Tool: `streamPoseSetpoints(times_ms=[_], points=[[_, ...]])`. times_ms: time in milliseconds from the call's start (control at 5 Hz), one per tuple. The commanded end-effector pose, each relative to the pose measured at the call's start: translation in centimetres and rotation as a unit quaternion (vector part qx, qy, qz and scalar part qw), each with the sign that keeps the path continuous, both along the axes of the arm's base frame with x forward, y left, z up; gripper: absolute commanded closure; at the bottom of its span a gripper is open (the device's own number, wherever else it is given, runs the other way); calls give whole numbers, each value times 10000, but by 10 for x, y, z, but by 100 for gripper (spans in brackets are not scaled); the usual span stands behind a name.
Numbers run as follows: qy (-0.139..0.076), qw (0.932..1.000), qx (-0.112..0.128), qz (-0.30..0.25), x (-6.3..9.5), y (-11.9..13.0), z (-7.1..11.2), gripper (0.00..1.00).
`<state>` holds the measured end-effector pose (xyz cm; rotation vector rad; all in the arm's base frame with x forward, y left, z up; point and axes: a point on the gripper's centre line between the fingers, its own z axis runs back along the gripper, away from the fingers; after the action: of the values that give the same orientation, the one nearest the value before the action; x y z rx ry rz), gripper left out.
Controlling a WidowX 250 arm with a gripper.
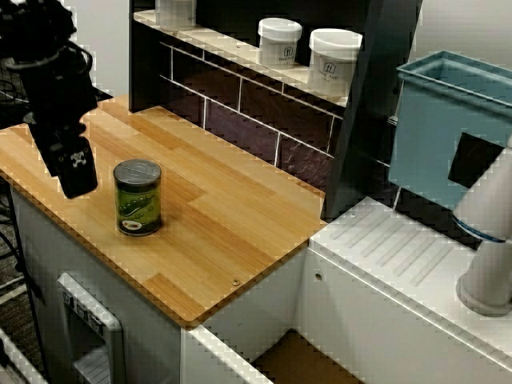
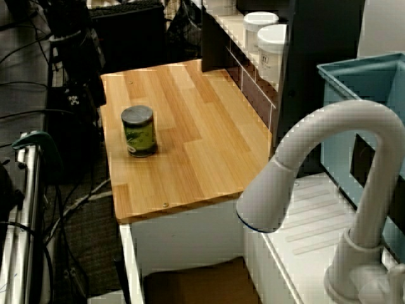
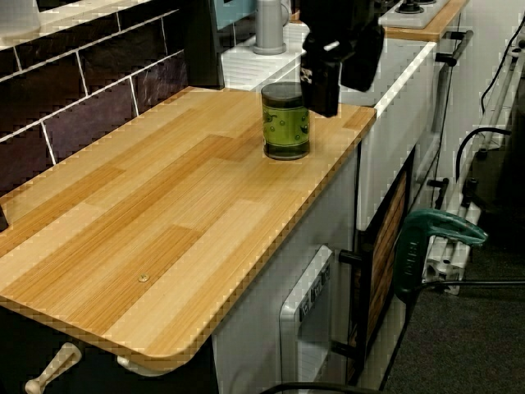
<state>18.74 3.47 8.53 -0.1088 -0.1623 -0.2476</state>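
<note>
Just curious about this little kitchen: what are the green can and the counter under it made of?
The can looks like metal: a dull grey lid with a raised rim, and a glossy green label round the side. The counter looks like wood or wood-look laminate: pale and amber strips with grain, smooth and faintly shiny.

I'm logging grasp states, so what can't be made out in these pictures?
Gripper open or shut: its dark fingers blur together in the view from above and vanish against dark clutter in the view from the side.
Part of the can rim: behind the gripper in the low view.
Labels on can and jars: too small everywhere.
</note>
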Motion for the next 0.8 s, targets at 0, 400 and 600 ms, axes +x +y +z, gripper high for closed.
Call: streamPoseSetpoints(times_ms=[0, 400, 600], points=[[-112, 9998, 134, 48, 5, -6, -10, 0], [-46, 9998, 207, 61, 22, -11, -29, 0], [-40, 9998, 153, 112, 37, -16, -35, 0]])
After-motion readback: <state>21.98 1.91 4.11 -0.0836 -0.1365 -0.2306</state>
